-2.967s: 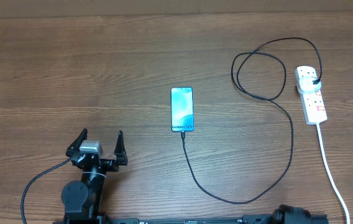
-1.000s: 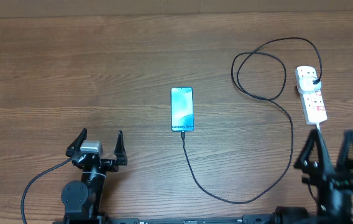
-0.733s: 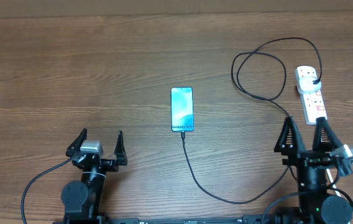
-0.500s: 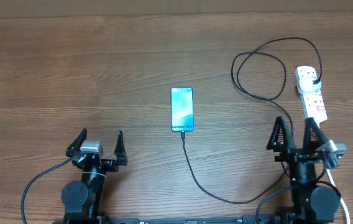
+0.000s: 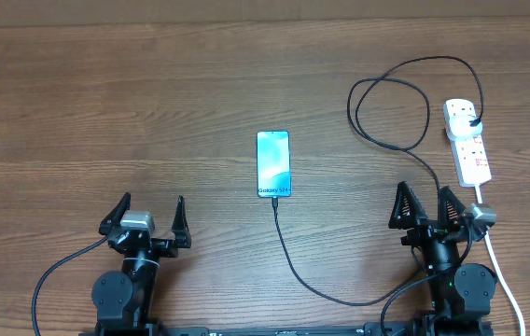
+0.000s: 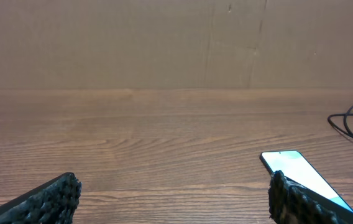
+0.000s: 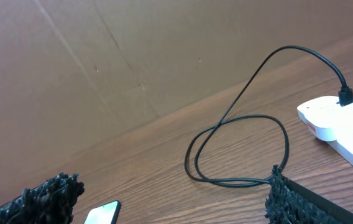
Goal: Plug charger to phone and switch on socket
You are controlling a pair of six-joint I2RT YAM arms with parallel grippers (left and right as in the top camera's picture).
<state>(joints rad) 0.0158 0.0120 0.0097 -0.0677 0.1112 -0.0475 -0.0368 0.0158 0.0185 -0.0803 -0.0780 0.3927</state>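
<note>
The phone (image 5: 273,164) lies flat mid-table, cyan screen up, also seen in the left wrist view (image 6: 296,169) and the right wrist view (image 7: 102,214). The charger cable (image 5: 340,297) runs from the phone's near end, curves right, loops (image 7: 238,149), and ends in a black connector seated in a white charger plug on the white socket strip (image 5: 470,154). The connector tip (image 5: 274,200) sits against the phone's near end. My left gripper (image 5: 153,202) stands open at the near left, empty. My right gripper (image 5: 424,196) stands open just near the cable and left of the strip, empty.
The strip's thick white cord (image 5: 494,252) trails toward the near right edge, close beside my right arm. A brown cardboard wall (image 6: 164,43) backs the wooden table (image 5: 106,103).
My right arm came into view from the near right and swung leftward, its open gripper now pointing at the cable beside the strip. The left arm, phone and cable have not moved.
</note>
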